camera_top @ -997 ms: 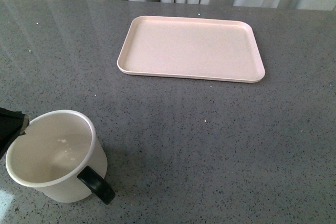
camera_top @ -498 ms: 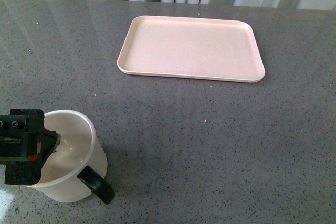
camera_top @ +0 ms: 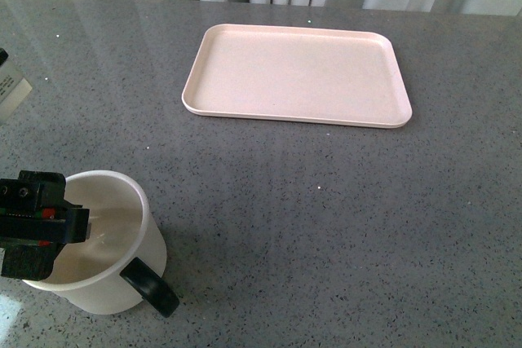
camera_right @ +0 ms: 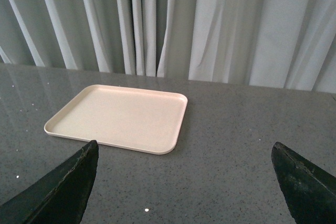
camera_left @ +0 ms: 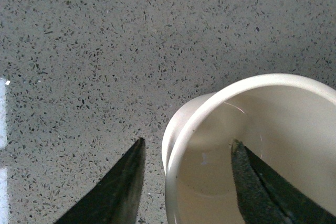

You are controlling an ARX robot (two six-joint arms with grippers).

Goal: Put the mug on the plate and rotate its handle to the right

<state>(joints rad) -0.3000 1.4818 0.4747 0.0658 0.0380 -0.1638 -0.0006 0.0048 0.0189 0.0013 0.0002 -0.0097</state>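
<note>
Straddling the rim of the mug, my left gripper is spread open, one finger inside the cup and one outside its wall. The mug stands on the grey table at my near left, well apart from the plate, its handle pointing near-right. My right gripper hangs wide open.

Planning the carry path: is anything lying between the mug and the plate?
Nothing: the front view shows only bare grey table between the mug and the plate.
</note>
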